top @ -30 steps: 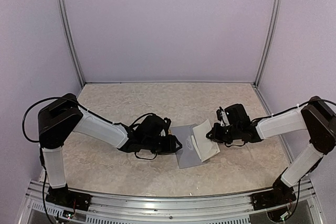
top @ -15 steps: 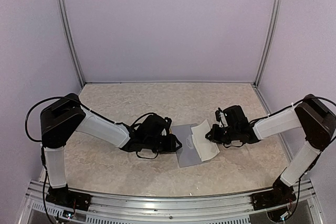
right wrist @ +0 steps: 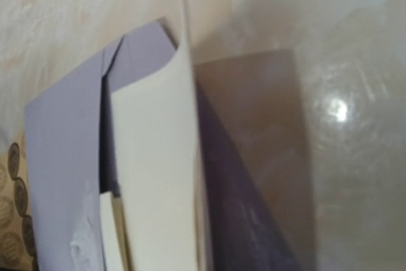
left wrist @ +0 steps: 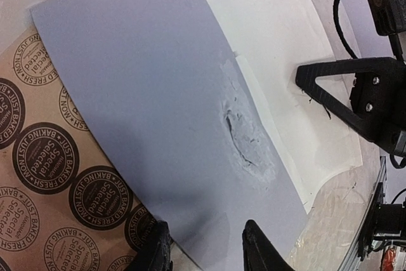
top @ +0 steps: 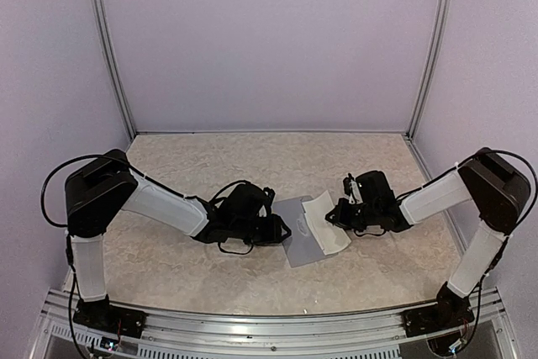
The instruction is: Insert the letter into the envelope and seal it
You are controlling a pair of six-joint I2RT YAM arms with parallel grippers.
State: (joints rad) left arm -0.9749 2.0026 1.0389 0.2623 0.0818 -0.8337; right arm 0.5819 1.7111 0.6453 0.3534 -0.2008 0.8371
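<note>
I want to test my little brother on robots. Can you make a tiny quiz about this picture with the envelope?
1. True or false: the letter is all the way inside the envelope.
2. Pick one: what lies under the envelope's left part? A) sticker sheet B) spoon C) cup
3. Fill the gap: the ___ arm's jaws hold the letter.

Key: 1 false, a big part sticks out; 2 A; 3 right.
</note>
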